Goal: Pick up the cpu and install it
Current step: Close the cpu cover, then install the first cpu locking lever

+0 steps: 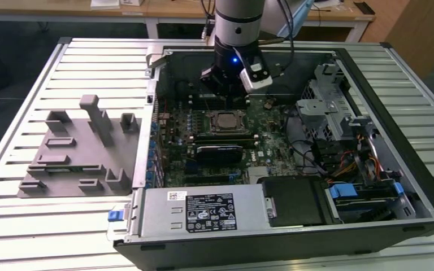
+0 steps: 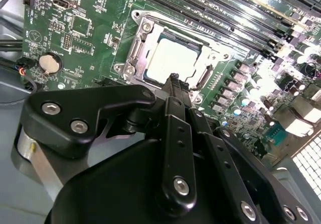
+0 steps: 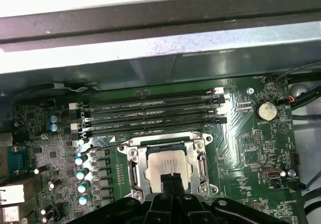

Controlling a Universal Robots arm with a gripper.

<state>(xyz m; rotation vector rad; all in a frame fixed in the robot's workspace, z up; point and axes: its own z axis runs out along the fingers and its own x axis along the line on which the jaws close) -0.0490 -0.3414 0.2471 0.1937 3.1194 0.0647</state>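
The claw (image 1: 228,97) is hanging inside the open computer case (image 1: 398,113), low over the green board (image 1: 277,148). Its two fingers are looking drawn fully together and are gripping nothing (in both wrist views they are meeting in one dark tip).

The chip (image 3: 168,163) is lying flat in its socket frame (image 3: 133,170), pale metal top facing up, just beside the long memory slots (image 3: 150,116).

Judging from this, the seating itself is the step in hand. Doing it well is a matter of keeping the chip level and square inside the frame, with no corner riding up on the rim. Any touch should be going straight down and lightly, never sideways, since the contacts underneath are probably bending easily.

In the second wrist view the claw's tip is sitting over the near edge of the chip (image 2: 170,63). Whether it is touching the top or floating just above, I cannot tell. In the exterior view the claw is standing just behind the chip, toward the case's far wall.
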